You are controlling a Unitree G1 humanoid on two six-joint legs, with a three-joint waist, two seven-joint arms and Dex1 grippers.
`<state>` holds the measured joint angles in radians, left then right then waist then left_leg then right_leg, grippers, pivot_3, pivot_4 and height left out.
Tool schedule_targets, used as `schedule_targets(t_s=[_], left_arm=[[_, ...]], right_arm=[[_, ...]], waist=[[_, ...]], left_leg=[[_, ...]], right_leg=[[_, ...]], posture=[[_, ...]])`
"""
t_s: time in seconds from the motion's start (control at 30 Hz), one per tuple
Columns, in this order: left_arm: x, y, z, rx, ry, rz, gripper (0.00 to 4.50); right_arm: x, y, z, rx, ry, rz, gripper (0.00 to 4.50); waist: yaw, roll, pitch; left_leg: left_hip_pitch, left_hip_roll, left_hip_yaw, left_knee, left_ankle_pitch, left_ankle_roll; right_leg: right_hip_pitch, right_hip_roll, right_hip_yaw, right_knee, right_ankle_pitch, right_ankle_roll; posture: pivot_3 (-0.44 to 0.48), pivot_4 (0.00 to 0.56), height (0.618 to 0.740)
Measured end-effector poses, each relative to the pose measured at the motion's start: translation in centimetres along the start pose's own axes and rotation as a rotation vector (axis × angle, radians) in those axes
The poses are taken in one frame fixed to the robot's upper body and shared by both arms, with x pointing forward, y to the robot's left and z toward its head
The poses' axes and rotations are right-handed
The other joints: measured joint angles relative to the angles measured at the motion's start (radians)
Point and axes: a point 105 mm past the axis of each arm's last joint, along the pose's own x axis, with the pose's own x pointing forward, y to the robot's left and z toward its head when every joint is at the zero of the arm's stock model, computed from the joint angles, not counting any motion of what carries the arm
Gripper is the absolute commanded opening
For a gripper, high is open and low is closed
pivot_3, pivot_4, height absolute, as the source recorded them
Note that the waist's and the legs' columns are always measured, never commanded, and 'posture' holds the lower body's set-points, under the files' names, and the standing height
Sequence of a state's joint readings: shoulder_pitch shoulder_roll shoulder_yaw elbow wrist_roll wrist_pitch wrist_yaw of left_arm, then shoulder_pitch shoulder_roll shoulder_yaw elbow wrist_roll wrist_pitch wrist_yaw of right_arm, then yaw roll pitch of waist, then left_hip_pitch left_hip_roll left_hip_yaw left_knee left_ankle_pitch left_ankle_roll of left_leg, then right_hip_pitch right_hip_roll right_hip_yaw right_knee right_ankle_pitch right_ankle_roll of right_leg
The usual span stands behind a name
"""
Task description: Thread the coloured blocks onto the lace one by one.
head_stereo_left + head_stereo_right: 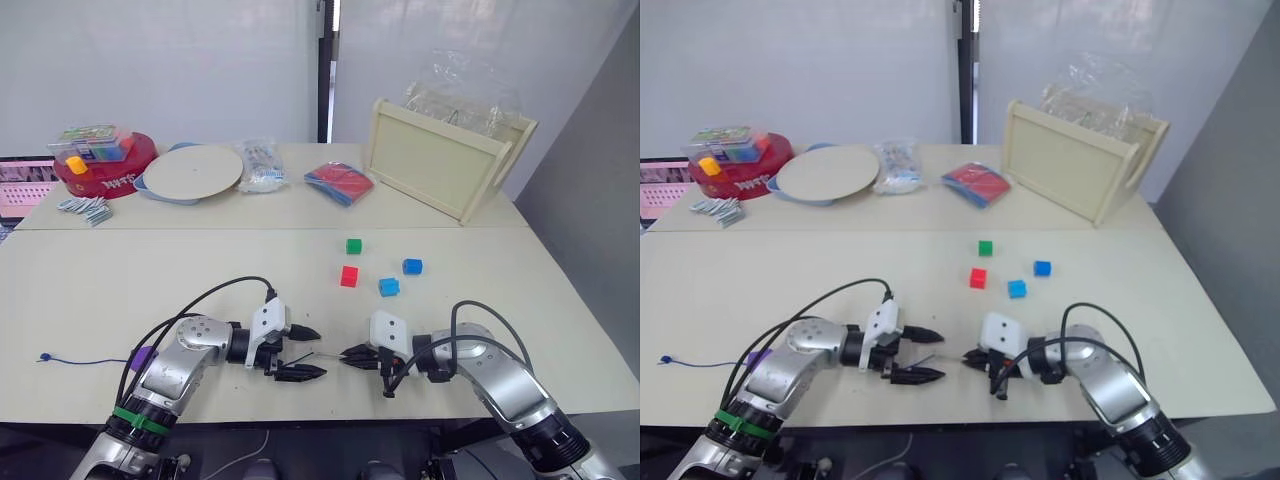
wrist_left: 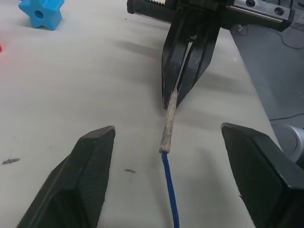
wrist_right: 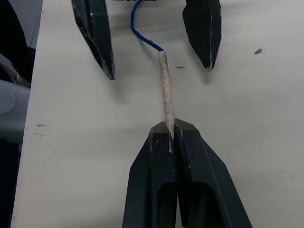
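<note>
- Your right gripper is pinching the lace by its pale stiff tip, fingers closed tight on it, low over the table near the front edge.
- Your left gripper is sitting w/ fingers spread wide, one each side of the lace, not touching it.
- The lace is running from the tip back under the left arm; its knotted end is lying far left on the table.
- A purple block is showing just beside the left forearm, on the lace's line.
- Loose blocks are waiting mid-table, well apart from the grippers: green block, red block, two blue blocks.
- The surface is a pale cream tabletop w/ a few dark scuffs.
- Along the back you're seeing a red tub, a round plate, and a wooden tray tipped on edge, against a white wall.
</note>
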<state>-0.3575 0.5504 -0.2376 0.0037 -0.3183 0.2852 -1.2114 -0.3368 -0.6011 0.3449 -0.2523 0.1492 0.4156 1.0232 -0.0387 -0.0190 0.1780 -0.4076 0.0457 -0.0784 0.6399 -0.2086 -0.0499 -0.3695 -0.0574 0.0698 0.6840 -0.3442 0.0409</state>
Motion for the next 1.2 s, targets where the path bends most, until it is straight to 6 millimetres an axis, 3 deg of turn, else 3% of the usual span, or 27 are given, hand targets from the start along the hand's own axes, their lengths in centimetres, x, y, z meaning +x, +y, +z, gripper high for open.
schedule_targets(t_s=[0.23, 0.83, 0.87, 1.03, 1.2], left_arm=[[-0.4, 0.1, 0.1, -0.002, -0.011, 0.017, 0.02], [-0.4, -0.1, 0.2, -0.019, -0.028, 0.026, 0.02], [-0.5, -0.1, 0.3, -0.021, -0.032, 0.028, 0.54], [-1.2, 0.3, 0.0, 0.016, 0.020, 0.049, 2.08], [-0.4, 0.0, -0.1, 0.017, 0.018, 0.033, 2.08]], right_arm=[[0.0, 0.0, 0.0, 0.000, 0.000, 0.001, 0.00], [0.3, 0.4, -0.3, 0.003, 0.013, 0.019, 0.00], [0.3, 0.4, -0.3, 0.003, 0.013, 0.018, 0.00], [0.3, 0.4, -0.3, 0.004, 0.013, 0.017, 0.00], [0.3, 0.3, -0.3, 0.004, 0.012, 0.013, 0.00]], waist=[[0.000, 0.000, 0.000], [0.000, 0.000, 0.000], [0.000, 0.000, 0.000], [0.000, 0.000, 0.000], [0.000, 0.000, 0.000]], left_leg=[[0.000, 0.000, 0.000, 0.000, 0.000, 0.000], [0.000, 0.000, 0.000, 0.000, 0.000, 0.000], [0.000, 0.000, 0.000, 0.000, 0.000, 0.000], [0.000, 0.000, 0.000, 0.000, 0.000, 0.000], [0.000, 0.000, 0.000, 0.000, 0.000, 0.000]], right_leg=[[0.000, 0.000, 0.000, 0.000, 0.000, 0.000], [0.000, 0.000, 0.000, 0.000, 0.000, 0.000], [0.000, 0.000, 0.000, 0.000, 0.000, 0.000], [0.000, 0.000, 0.000, 0.000, 0.000, 0.000], [0.000, 0.000, 0.000, 0.000, 0.000, 0.000]], posture=[[0.000, 0.150, 0.740], [0.000, 0.150, 0.740], [0.000, 0.150, 0.740], [0.000, 0.150, 0.740], [0.000, 0.150, 0.740]])
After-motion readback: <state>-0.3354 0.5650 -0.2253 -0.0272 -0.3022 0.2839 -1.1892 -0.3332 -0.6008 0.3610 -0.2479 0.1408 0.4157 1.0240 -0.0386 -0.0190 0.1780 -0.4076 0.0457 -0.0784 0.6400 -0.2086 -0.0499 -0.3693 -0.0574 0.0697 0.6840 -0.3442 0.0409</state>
